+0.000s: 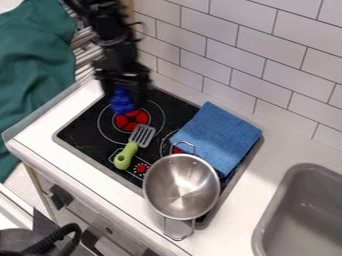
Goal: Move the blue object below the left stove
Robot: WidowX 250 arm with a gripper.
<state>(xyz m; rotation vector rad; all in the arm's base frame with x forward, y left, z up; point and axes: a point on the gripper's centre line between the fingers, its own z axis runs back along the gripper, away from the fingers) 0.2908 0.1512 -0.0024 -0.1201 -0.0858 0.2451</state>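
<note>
The black gripper (128, 94) hangs over the upper left part of the black stove (83, 134), shut on the blue object (121, 101). Both are blurred, so the object's exact shape cannot be told. It hangs just above and to the left of the red centre of the left burner (131, 120), with dark parts of the gripper behind it and on its right.
A green-handled spatula (133, 146) lies below the left burner. Beside it a steel pot (181, 187) covers the stove's lower right, next to a folded blue cloth (217, 136). At the right is a grey sink (304, 212); a tiled wall (227, 55) rises behind.
</note>
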